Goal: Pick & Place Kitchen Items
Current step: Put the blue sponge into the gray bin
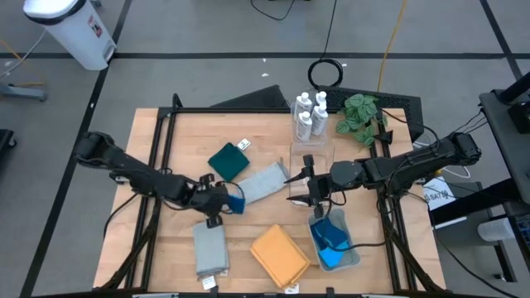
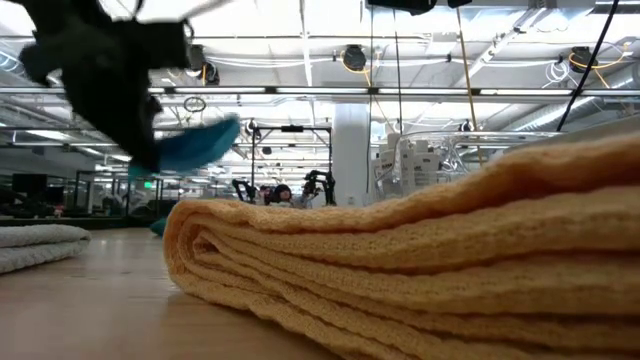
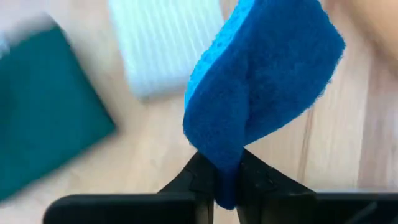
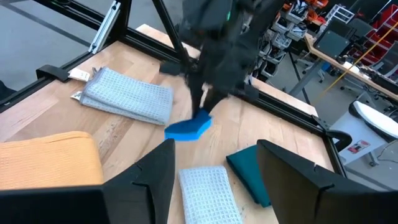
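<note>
One thin edge of the blue sponge [image 3: 261,93] is all the left gripper [image 3: 227,183] pinches as it hangs above the table between the grey cloths [image 1: 263,182], so a jolt may drop it, while the right gripper [image 4: 214,165] waits open nearby.

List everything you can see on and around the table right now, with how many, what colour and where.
Sponge: one, blue, lifted off the table in the left gripper.
Sponges in bin: blue, count unclear.
Bin: one, clear, near right.
Grey cloths: two, one at centre, one near left.
Teal cloth: one, centre-left.
Orange cloth: one, near edge.
Bottles: four, white, far edge.
Plant: one, green, beside bottles.
Left gripper: jaws shut on sponge.
Right gripper: jaws open, hovering mid-table.
</note>
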You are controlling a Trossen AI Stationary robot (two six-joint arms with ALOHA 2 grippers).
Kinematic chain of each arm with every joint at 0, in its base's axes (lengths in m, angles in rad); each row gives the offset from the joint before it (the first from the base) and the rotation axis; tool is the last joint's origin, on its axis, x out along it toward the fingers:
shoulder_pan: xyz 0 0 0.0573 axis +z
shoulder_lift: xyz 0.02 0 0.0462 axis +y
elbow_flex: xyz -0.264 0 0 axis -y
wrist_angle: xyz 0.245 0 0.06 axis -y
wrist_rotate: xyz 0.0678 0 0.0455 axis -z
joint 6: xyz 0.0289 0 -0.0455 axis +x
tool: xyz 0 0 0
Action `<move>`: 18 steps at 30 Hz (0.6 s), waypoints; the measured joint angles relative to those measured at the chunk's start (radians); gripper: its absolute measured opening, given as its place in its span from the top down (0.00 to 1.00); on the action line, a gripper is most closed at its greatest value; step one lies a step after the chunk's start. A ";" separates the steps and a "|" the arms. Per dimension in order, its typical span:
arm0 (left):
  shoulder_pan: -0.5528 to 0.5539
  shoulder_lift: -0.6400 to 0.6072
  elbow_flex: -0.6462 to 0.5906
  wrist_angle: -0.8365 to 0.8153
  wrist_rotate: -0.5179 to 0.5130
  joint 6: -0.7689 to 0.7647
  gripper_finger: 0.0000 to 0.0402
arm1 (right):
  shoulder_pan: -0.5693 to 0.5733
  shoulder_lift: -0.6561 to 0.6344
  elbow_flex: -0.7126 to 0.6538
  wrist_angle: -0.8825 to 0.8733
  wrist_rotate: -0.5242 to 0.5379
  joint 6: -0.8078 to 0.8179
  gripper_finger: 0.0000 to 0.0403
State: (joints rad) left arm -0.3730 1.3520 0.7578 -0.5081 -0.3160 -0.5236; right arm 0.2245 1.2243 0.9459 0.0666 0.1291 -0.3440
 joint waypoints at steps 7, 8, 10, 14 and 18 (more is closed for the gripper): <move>-0.026 -0.108 0.001 0.063 -0.428 0.056 0.94 | -0.009 0.000 0.000 0.035 0.001 0.018 0.51; -0.024 -0.110 0.001 0.099 -0.475 0.087 0.94 | -0.010 0.000 0.000 0.036 0.003 0.018 0.51; -0.017 -0.110 0.001 0.191 -0.529 0.175 0.94 | -0.010 0.000 0.000 0.040 0.020 0.017 0.51; 0.008 -0.078 0.003 0.457 -0.555 0.372 0.93 | -0.012 0.001 0.000 0.034 0.064 0.012 0.51; 0.011 -0.019 0.003 0.674 -0.617 0.607 0.93 | -0.020 0.008 0.000 0.042 0.099 0.045 0.51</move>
State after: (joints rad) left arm -0.3620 1.3334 0.7606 0.1661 -0.9329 0.0838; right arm 0.2046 1.2327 0.9459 0.1085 0.2286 -0.2992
